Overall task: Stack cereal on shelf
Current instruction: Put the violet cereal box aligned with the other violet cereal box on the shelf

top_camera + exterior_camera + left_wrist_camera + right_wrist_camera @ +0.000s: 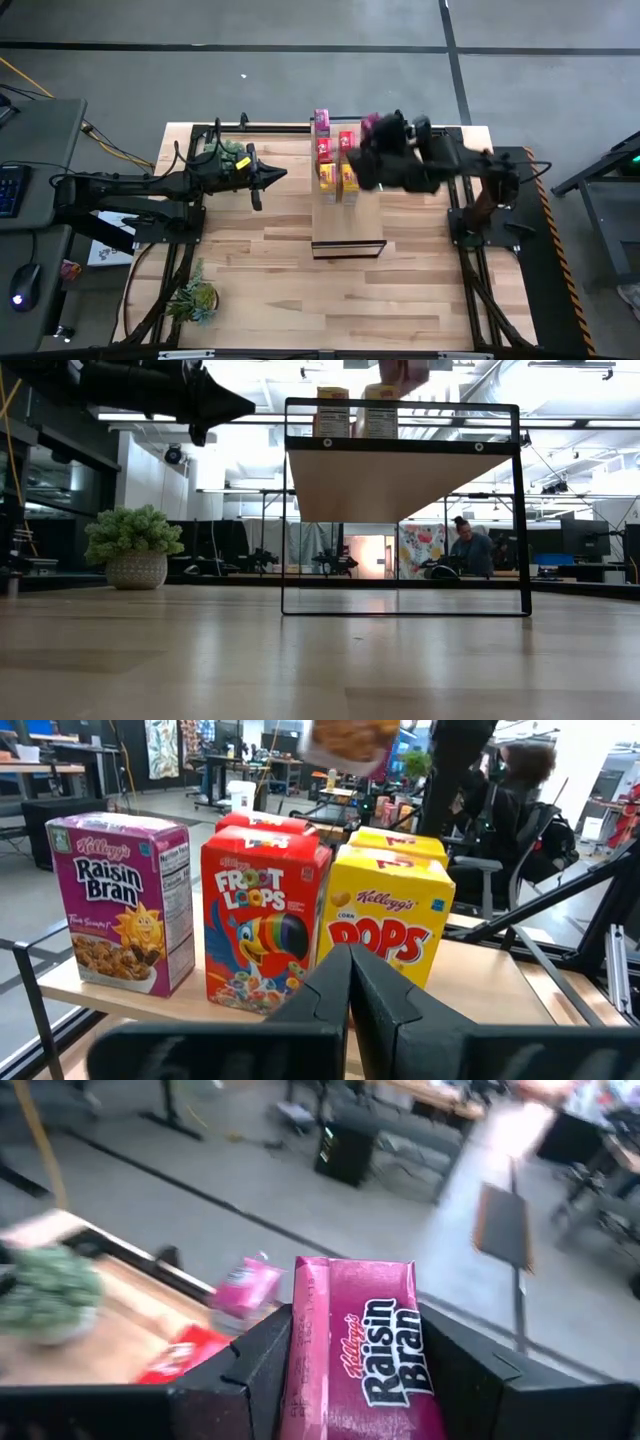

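— Cereal on the shelf (348, 228)?
— Five boxes stood there: one Raisin Bran (125, 900), two Froot Loops (262, 920), two Corn Pops (390, 920).
— And the sixth?
— The right gripper (350, 1365) was clamped on the second Raisin Bran box (365, 1350), above the shelf.
— The left gripper (281, 174)?
— Fingers together, just beside the shelf.

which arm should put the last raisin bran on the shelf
Right. Its gripper already holds the purple Raisin Bran box above the shelf, near the five boxes there. The left gripper is shut, empty, off to the side.
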Motion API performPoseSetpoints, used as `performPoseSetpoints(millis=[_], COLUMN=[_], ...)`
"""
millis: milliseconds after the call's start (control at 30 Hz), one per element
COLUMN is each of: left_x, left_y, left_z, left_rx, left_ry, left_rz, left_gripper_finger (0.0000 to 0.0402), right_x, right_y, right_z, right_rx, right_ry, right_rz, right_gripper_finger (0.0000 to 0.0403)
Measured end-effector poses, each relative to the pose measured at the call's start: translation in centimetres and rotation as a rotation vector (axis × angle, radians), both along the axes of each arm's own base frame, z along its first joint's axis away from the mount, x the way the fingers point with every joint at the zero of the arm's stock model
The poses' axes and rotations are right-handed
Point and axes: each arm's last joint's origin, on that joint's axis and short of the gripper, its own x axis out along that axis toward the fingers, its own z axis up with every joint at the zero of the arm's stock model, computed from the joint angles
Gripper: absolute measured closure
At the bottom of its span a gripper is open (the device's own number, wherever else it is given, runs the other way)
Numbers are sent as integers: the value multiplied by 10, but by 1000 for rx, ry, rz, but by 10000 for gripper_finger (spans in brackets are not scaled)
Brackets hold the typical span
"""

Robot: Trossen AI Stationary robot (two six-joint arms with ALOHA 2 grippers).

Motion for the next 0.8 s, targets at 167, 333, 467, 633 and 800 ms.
performPoseSetpoints(millis=[167, 333, 467, 633, 800], left_x=[0, 0, 0, 0, 0], left_y=[0, 0, 0, 0, 0], left_z=[-2, -3, -3, -3, -4], left_rx=[-3, -9, -39, -51, -54], left_ry=[15, 25, 20, 20, 35], left_rz=[0, 0, 1, 2, 2], left_gripper_finger=[401, 401, 401, 401, 401], right_x=[1, -3, 7, 32, 46], right_y=[-52, -96, -127, -157, -183], right_z=[-2, -2, -8, -27, -55], right_rx=[67, 119, 211, 189, 200], right_ry=[26, 41, -4, -43, -81], right_rz=[-124, -195, -145, -36, 27], right_gripper_finger=[222, 222, 222, 222, 222])
